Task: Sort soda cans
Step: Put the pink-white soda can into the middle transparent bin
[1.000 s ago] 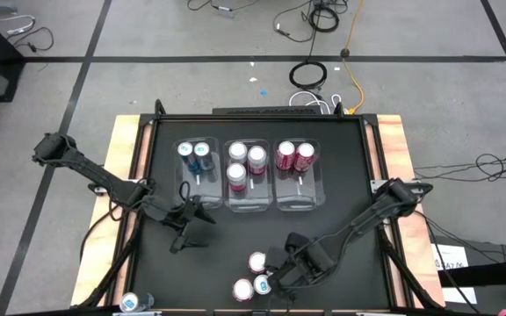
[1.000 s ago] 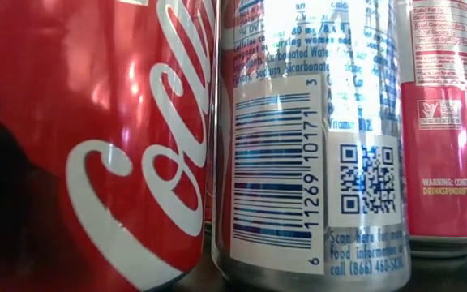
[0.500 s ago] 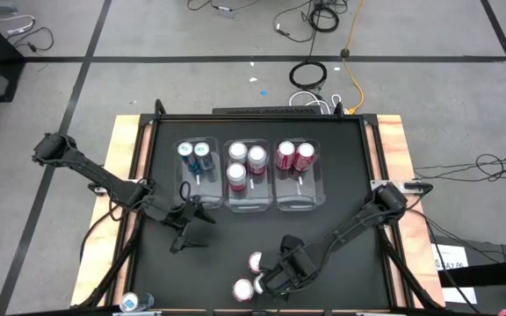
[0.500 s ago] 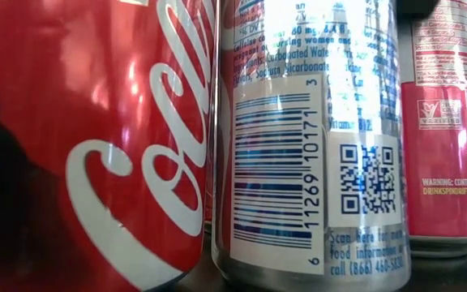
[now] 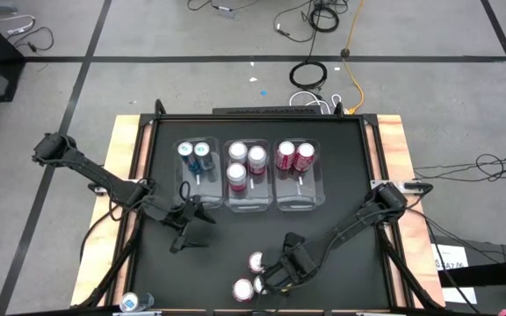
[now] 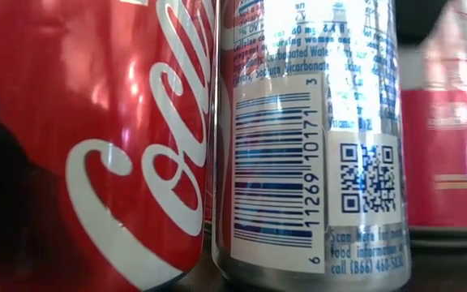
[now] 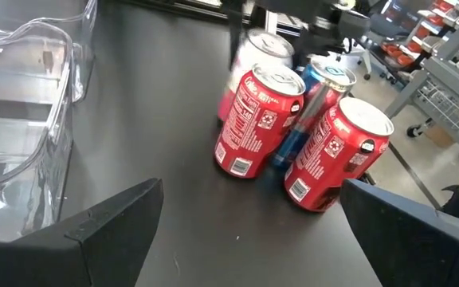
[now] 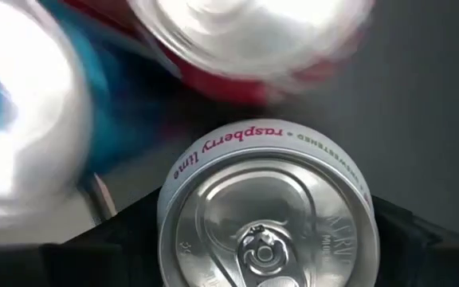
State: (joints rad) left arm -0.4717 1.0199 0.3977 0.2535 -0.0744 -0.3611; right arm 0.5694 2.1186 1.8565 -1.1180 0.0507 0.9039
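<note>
Black tabletop [image 5: 341, 175], right claw [image 5: 271, 279] astride raspberry can [image 8: 265, 211] near front edge; left claw [image 5: 185, 230] spread.

From above, one camera looks straight down on the whole table [image 5: 253, 219] and both my arms. A second sits at table-top height at the near edge, so close to the soda cans [image 6: 310, 138] that they fill its frame. My left wrist camera looks across the table at that same cluster of cans [image 7: 293, 127] from farther off. My right wrist camera points straight down, very near, onto one can top [image 8: 265, 215] from that cluster.
</note>
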